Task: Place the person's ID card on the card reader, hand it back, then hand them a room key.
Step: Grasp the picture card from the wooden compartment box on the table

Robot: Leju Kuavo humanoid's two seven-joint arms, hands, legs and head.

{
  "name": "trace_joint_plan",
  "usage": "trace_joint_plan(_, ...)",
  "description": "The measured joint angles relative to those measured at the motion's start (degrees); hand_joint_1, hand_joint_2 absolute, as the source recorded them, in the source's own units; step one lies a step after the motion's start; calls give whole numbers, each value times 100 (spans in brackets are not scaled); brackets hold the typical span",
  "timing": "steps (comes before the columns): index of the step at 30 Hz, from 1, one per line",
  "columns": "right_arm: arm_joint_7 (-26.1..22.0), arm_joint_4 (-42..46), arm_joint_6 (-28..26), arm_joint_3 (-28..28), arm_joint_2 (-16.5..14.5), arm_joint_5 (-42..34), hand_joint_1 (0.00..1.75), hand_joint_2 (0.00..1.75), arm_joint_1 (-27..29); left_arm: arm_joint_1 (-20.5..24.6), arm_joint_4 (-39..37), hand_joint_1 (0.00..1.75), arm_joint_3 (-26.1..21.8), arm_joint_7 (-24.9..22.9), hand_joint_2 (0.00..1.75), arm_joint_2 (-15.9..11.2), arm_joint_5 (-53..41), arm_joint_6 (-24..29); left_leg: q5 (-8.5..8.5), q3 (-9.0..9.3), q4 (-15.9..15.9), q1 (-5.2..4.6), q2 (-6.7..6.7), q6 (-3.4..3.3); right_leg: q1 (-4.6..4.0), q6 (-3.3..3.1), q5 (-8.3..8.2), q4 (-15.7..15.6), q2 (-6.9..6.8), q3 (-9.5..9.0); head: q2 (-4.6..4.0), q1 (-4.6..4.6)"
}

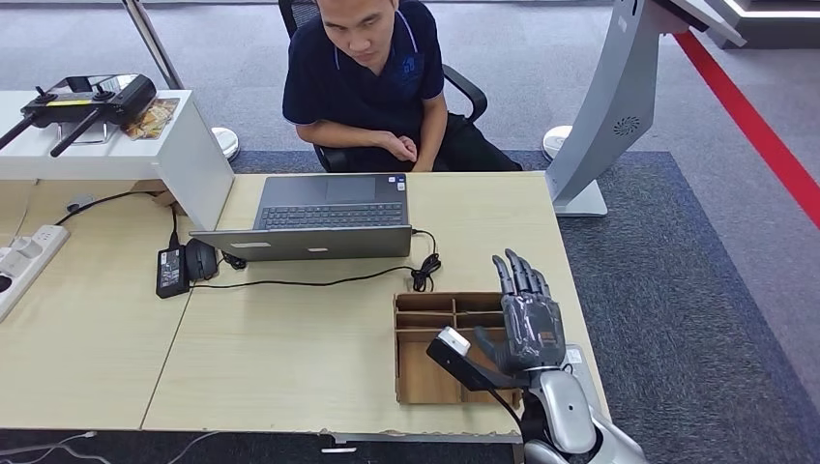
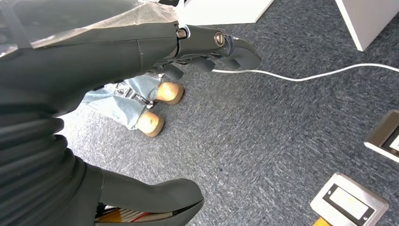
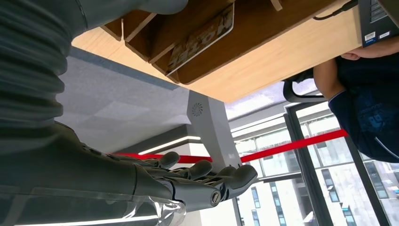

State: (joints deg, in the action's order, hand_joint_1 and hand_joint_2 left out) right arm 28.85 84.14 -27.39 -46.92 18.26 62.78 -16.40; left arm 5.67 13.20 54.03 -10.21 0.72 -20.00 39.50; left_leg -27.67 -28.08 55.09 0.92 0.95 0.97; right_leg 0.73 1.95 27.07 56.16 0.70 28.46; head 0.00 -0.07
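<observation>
One card (image 3: 201, 38) is lying in the wooden tray (image 1: 425, 379) just under my right hand (image 1: 527, 319), which I am holding wide and empty; its long axis runs along that compartment. My left hand (image 2: 207, 47) is hanging empty well above the floor.

You had a pale wooden table (image 1: 290, 367) that carried an open laptop (image 1: 324, 217), its black power brick (image 1: 171, 271) and mouse (image 1: 201, 258), a coiled black cable (image 1: 423, 271), a white power strip (image 1: 24, 261) and a brown compartmented organizer tray (image 1: 425, 333).
</observation>
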Motion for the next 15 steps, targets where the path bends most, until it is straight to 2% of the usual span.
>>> trace_joint_plan(15,-54,-228,-140,-9,-131,14,0,175,11,0,0,0,0,-3,175,0,2,-2,0,0,0,0,0,0,0,0,0,0,0,0,0,1)
